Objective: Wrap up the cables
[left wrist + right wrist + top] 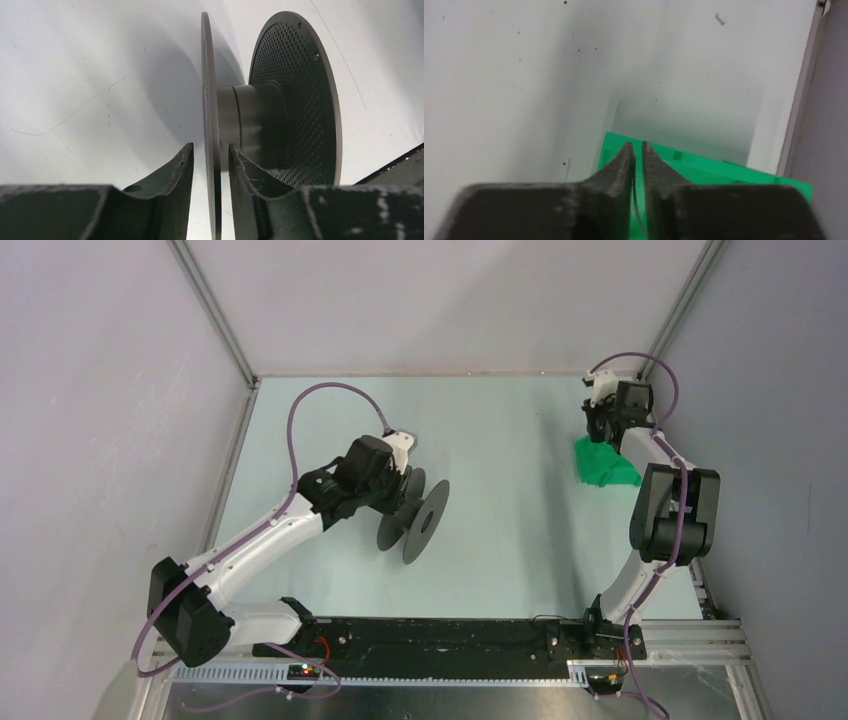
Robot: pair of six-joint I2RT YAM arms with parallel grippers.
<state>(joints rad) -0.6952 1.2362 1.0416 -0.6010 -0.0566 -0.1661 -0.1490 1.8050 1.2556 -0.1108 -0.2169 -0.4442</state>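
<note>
The cable is a very thin dark thread running between my right gripper's fingers, which are closed on it with only a sliver of gap. In the top view the right gripper hangs at the far right over a green plastic piece; the thread is too fine to see there. My left gripper is at the dark grey spool. In the left wrist view its jaws straddle the spool's near flange with a gap on each side. A hair-thin line lies on the table left of the spool.
The green piece lies under the right fingers, close to the table's right rail. Grey walls enclose the table on the left, back and right. A black bar runs along the near edge between the arm bases.
</note>
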